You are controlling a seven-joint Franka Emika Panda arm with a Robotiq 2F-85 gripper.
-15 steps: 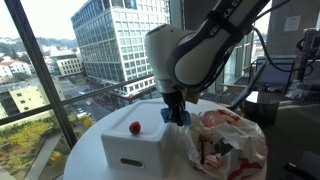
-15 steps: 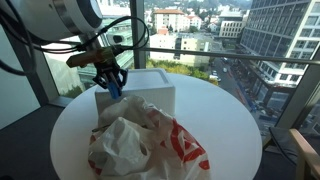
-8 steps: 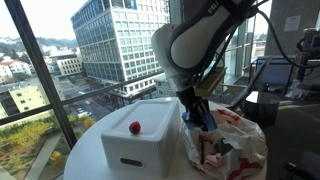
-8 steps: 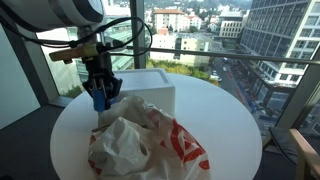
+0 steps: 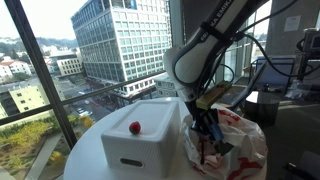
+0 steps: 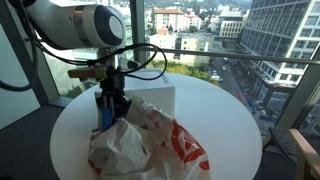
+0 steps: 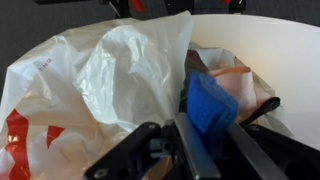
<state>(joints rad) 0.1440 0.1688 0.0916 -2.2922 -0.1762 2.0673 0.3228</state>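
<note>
**Pincer pinching a blue object at the mouth of the plastic bag**

Your pincer (image 7: pixel 190 135) is pressed nearly together on a small blue object (image 7: pixel 212 106). In the wrist view the dark fingers (image 7: pixel 205 150) run up from the bottom edge, and the blue piece stands out just past their tips. It is pinched at its near end, so most of it shows. What the object is cannot be told from these pictures; it looks soft and rounded at the corners.

The blue object hangs right over the opening of a crumpled white plastic bag (image 7: pixel 110 70) with red printing. The bag's folds rise on one side of the fingers, and something pale orange inside it shows behind the blue piece. In both exterior views the pincer (image 5: pixel 205 128) points down at a slant. Its tips are level with the top of the bag (image 6: pixel 150 145), at the edge facing the box, and the blue object (image 6: pixel 104 112) is down among the upper folds.

Just beside the bag stands a white box (image 5: pixel 140 145), close enough that the arm comes down right beside it, over the bag's opening. A small red round thing (image 5: pixel 134 128) sits on the box's flat top, well clear of the pincer.

Both bag and box rest on a round white table (image 6: pixel 225 115) set before tall windows, with city buildings beyond.
</note>
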